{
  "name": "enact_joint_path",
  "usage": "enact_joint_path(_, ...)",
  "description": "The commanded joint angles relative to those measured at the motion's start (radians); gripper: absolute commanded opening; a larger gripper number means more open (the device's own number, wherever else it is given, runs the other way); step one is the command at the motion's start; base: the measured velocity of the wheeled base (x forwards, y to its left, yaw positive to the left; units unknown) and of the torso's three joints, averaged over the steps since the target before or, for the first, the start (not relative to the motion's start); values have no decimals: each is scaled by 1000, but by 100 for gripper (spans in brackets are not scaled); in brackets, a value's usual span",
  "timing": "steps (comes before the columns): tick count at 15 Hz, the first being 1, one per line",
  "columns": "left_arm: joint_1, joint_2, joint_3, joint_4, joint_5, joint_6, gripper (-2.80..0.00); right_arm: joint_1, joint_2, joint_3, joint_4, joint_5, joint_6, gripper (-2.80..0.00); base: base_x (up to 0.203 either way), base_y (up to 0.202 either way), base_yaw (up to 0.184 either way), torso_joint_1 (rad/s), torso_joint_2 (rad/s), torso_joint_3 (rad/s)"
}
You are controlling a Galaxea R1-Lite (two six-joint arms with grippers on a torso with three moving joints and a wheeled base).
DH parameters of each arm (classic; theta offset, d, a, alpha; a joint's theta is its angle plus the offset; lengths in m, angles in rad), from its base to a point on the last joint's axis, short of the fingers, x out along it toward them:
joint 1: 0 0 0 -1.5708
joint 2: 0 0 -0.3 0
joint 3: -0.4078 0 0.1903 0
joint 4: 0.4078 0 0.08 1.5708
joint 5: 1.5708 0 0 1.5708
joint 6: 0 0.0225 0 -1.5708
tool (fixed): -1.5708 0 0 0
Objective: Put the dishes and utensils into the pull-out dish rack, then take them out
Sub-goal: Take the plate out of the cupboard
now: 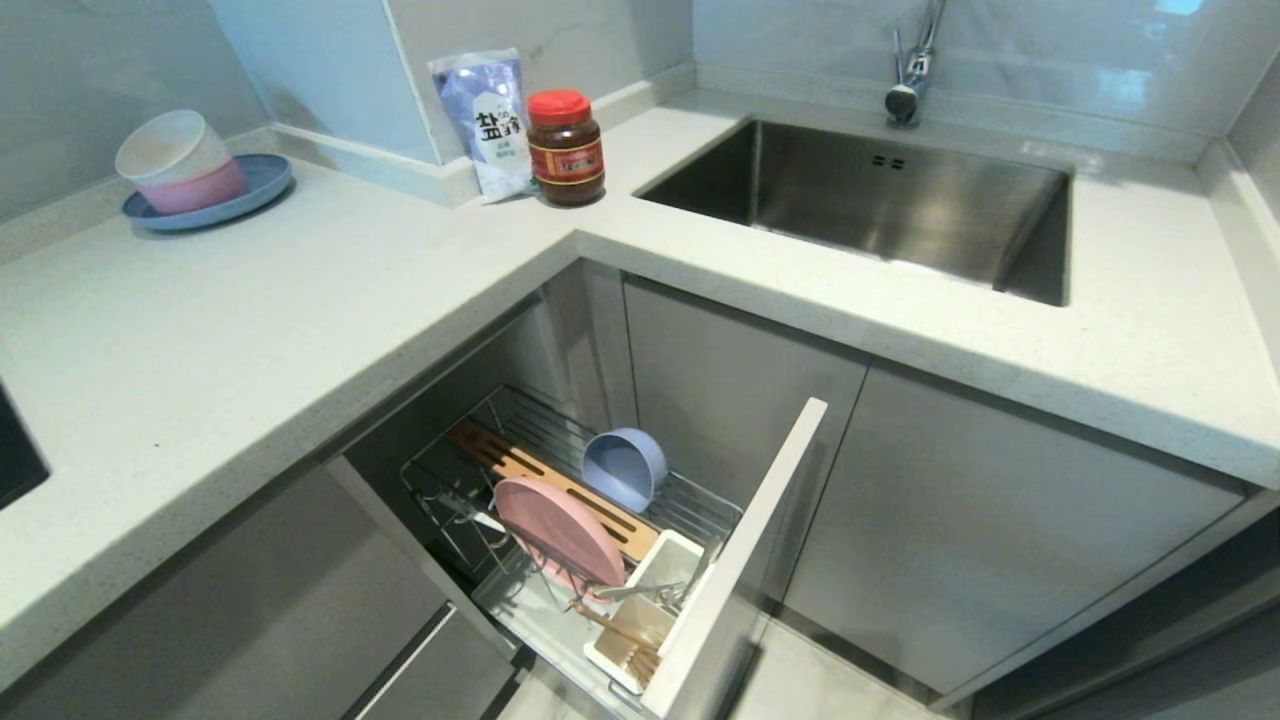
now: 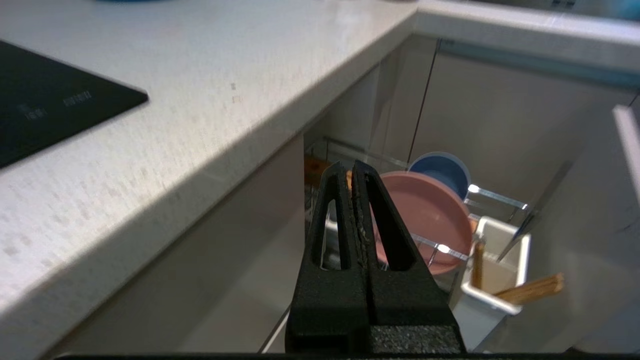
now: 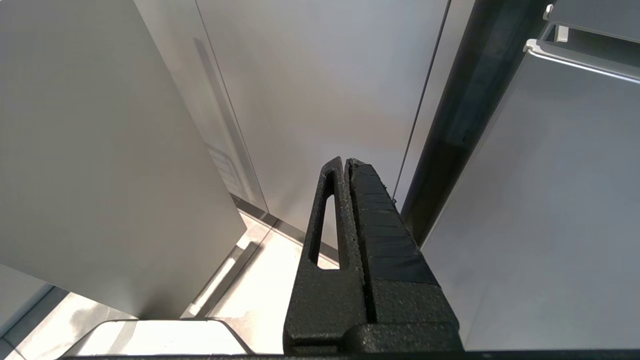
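Rack's pulled out under the counter corner – pull-out dish rack (image 1: 560, 520) has the pink plate (image 1: 558, 528) standing on edge, blue-grey bowl (image 1: 625, 468) at its 1 o'clock, cutlery and chopsticks (image 1: 640, 655) in the white box. Left gripper (image 2: 352, 172) pinched together, empty, hanging beside the counter edge. Right gripper (image 3: 346, 162) – same, closed, facing cabinet doors.

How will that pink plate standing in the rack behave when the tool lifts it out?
The pink plate looks like matte plastic, so probably stiff and light for its width. It stands on edge, leaning among the wires of the rack, so it may tip or snag if pulled at an angle. Its thin rim likely suits a pinch.
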Motion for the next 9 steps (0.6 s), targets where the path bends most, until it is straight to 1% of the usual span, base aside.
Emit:
enact_joint_path(1, 0, -7, 139, -124, 14, 34, -280, 0, -4, 2, 0, 0, 0, -280, 0, 0, 0, 0, 0, 0)
enact_joint_path(2, 0, -7, 188, -172, 23, 43, -280, 0, -4, 2, 0, 0, 0, -280, 0, 0, 0, 0, 0, 0)
enact_joint_path(3, 0, -7, 206, -175, 29, 45, -280, 1, -4, 2, -1, 0, 0, -280, 0, 0, 0, 0, 0, 0)
enact_joint_path(5, 1, -7, 205, -86, 42, 36, -280, 1, -4, 2, 0, 0, 0, -280, 0, 0, 0, 0, 0, 0)
enact_joint_path(7, 1, -7, 205, -36, 37, -26, -280, 1, -4, 2, -1, 0, 0, -280, 0, 0, 0, 0, 0, 0)
enact_joint_path(8, 1, -6, 205, -8, 35, -35, -280, 0, -3, 2, 0, 0, 0, -280, 0, 0, 0, 0, 0, 0)
enact_joint_path(9, 2, -7, 205, -7, 35, -45, -280, 0, -4, 2, -1, 0, 0, -280, 0, 0, 0, 0, 0, 0)
